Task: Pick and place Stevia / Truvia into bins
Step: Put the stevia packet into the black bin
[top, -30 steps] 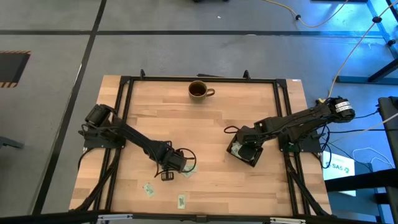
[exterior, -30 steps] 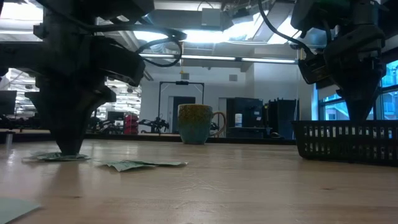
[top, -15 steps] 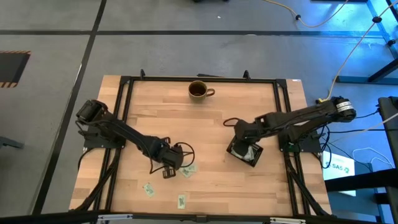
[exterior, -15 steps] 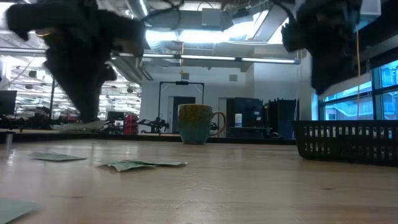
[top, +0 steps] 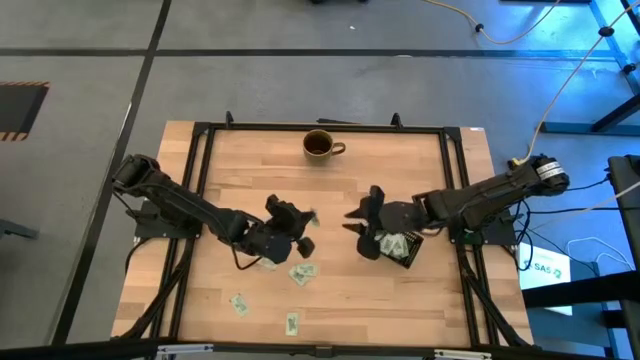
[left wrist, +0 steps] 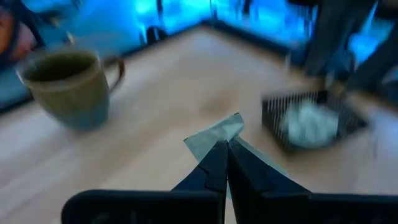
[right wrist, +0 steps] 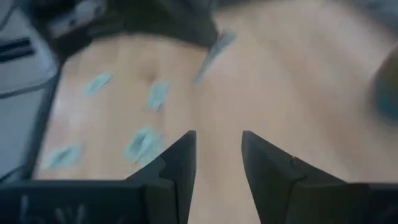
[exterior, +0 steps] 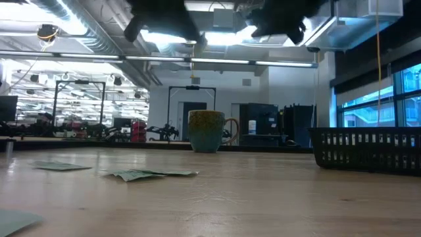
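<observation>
**High view: L gripper carrying sachet mid-table, R gripper empty beside tray**

L gripper (top: 305, 222) raised above table centre, fingers pinched tight on one Stevia sachet (left wrist: 216, 134), which sticks out past the tips. R gripper (top: 358, 220) just beside black tray (top: 385, 251), fingers parted, holding nothing. Tray has sachets inside (top: 396, 243). Loose sachets (top: 303, 272) on table near L arm. Brown mug (top: 319, 145) at far edge, well apart.
</observation>
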`<state>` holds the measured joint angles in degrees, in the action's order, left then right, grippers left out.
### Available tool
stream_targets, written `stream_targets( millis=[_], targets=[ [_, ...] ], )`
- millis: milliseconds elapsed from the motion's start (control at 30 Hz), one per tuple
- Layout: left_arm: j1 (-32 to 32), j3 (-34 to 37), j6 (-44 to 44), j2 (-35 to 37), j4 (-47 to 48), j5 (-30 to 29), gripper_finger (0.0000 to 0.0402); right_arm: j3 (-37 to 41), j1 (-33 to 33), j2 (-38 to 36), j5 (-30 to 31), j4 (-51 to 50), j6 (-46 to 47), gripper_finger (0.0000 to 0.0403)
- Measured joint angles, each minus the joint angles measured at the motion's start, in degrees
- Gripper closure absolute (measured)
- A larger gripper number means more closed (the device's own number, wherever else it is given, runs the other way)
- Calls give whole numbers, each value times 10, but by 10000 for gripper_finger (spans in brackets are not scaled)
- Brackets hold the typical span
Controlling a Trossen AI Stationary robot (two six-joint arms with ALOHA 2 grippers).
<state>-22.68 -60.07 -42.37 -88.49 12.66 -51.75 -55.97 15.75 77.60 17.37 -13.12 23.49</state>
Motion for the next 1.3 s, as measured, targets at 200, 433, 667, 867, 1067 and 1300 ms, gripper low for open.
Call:
stream_targets(
  millis=[200,433,667,867,1067,1300],
  targets=[
    [5,-1,63,-3,-121,-71,398,-1,29,18,140,74,-77,271],
    [23,-1,124,-4,-191,-88,398,0,33,45,147,122,-90,271],
    [31,-1,169,-4,-236,-87,398,0,23,62,148,176,-88,271],
    [31,-1,182,-4,-250,-83,398,0,8,67,162,199,-86,271],
    [31,-1,182,-4,-248,-73,398,0,-3,67,162,251,-87,271],
    [31,-1,196,-4,-249,-72,398,0,-14,67,161,243,-35,301]
  ],
)
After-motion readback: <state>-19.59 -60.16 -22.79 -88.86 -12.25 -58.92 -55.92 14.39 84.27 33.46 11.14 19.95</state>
